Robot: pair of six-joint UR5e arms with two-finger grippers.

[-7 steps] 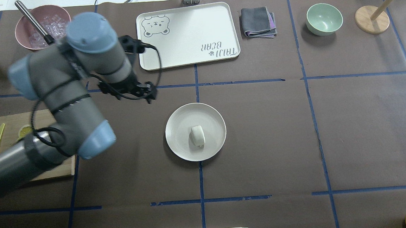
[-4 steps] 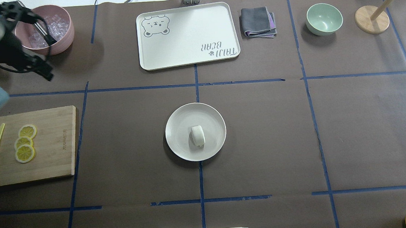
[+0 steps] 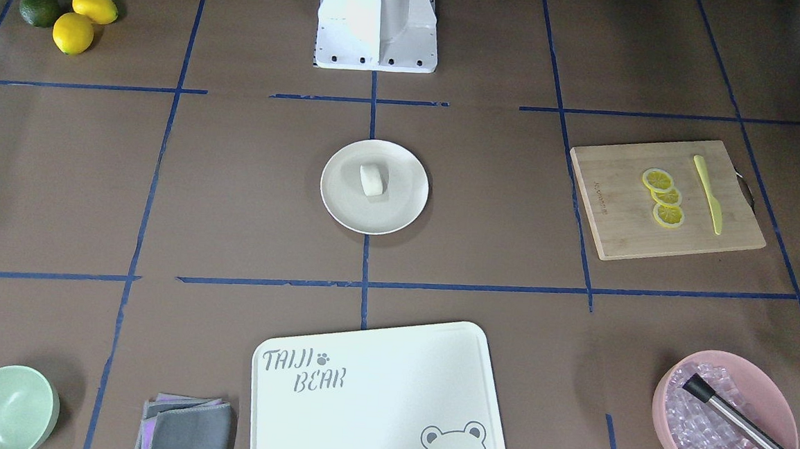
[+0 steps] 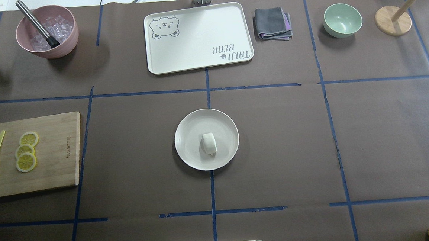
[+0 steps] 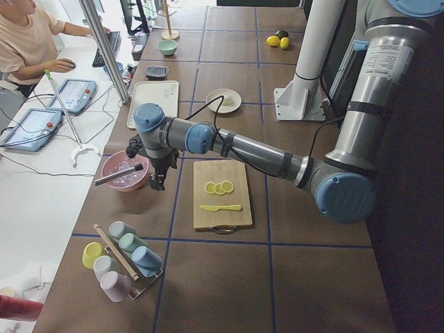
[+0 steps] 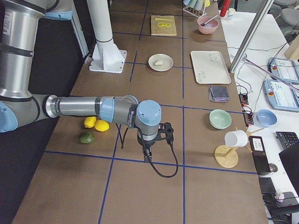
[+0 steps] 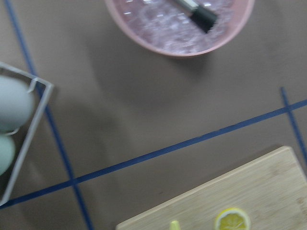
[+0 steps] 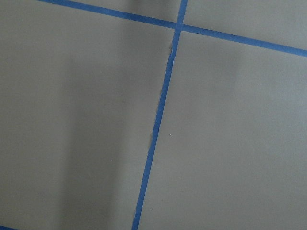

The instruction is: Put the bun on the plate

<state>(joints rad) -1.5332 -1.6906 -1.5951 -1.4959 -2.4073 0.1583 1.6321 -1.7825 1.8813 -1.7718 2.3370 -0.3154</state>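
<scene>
**Exterior front-facing:** The small plain white bun lies near the middle of the round cream-white plate. The plate sits at the table's centre, over a blue tape line. To the right, a rectangular wooden cutting board carries 3 yellow lemon slices and a pale yellow-green plastic knife. Along the near edge stand a mint-green bowl, a folded grey cloth, a white bear-printed tray and a pink bowl of ice cubes. A metal rod with a black tip leans in the pink bowl. At far left are 2 yellow lemons and 1 green lime.

**Overhead exterior:** The bun rests on the plate, slightly nearer than its centre. A wooden stand with a round base is at far right.

**Exterior left:** The left gripper hangs pointing down between the pink bowl and the cutting board, well apart from the plate. Its jaws stand wide open. A wire rack of pastel cups is near. A person sits at far left.

**Exterior right:** The right gripper points down over bare brown paper near a tape line, well apart from the plate. I cannot tell how its jaws stand.

**Left wrist-mounted:** This blurred view shows the pink bowl at top, the rack at left, and a board corner with 1 slice at the bottom.

**Right wrist-mounted:** Brown paper with crossing blue tape fills the view.
</scene>
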